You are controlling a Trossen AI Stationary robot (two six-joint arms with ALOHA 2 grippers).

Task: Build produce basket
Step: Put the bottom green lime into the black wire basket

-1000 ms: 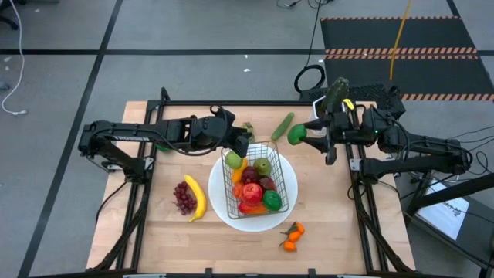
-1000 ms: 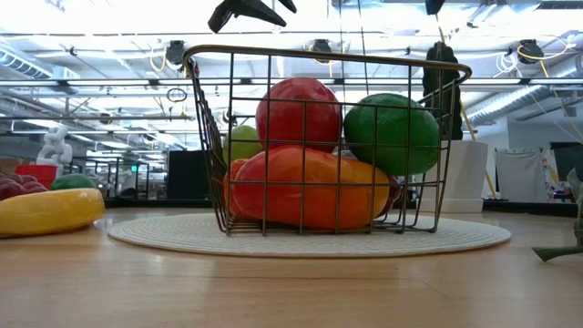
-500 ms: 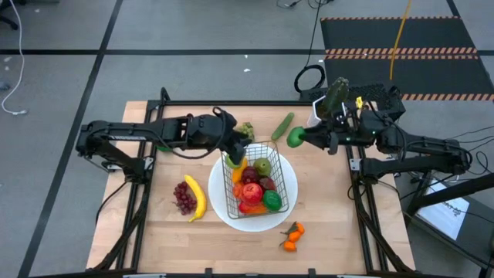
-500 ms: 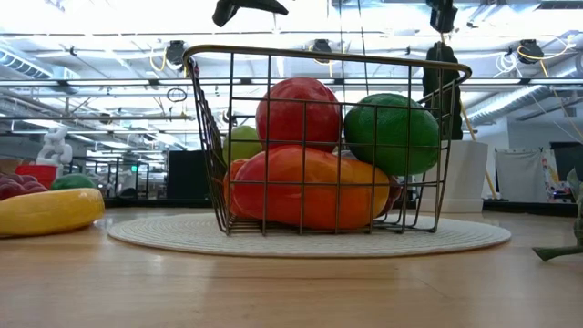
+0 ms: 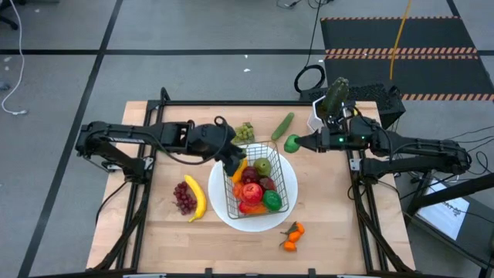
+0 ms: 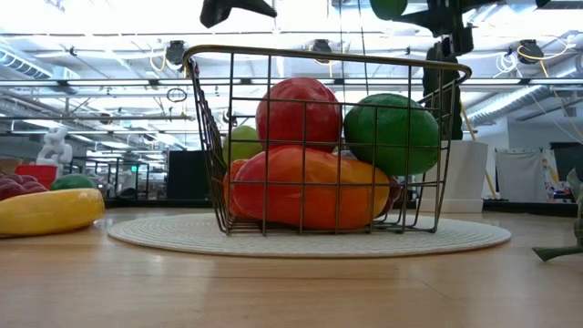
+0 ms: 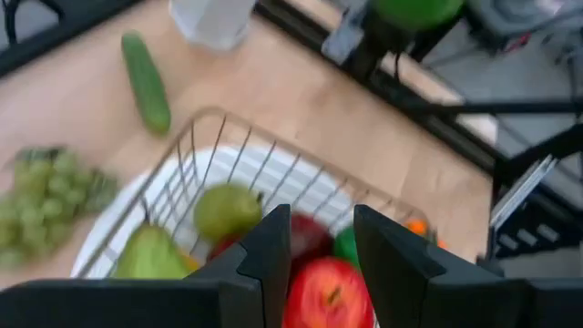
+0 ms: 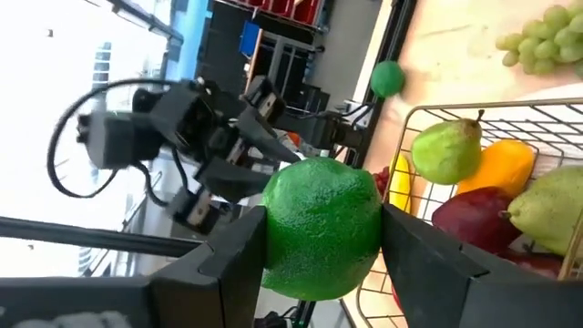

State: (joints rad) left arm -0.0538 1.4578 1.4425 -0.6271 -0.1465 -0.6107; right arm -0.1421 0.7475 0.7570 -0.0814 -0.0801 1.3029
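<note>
The wire basket stands on the round white plate, holding pears, an apple, a lime and an orange pepper. My left gripper hovers open over the basket's far left corner, its fingers above the fruit with nothing between them. My right gripper is shut on a green lime in the air off the basket's far right corner. On the table lie green grapes, a cucumber, a banana, purple grapes and small orange fruits. My right gripper pinches the lime by two opposite sides between its two fingers. The fingers reach in level from the table's right side. The lime is lifted clear of the table and above the basket's rim.
A white pot with a cactus stands at the far right corner, behind my right arm. Bare wood lies along the near edge, left and right of the plate.
My right gripper has rolled about its own line and sunk a little with the lime, which has come slightly nearer the basket. My left gripper has swung from beside the green grapes toward the table's near edge, over the basket's far left corner.
</note>
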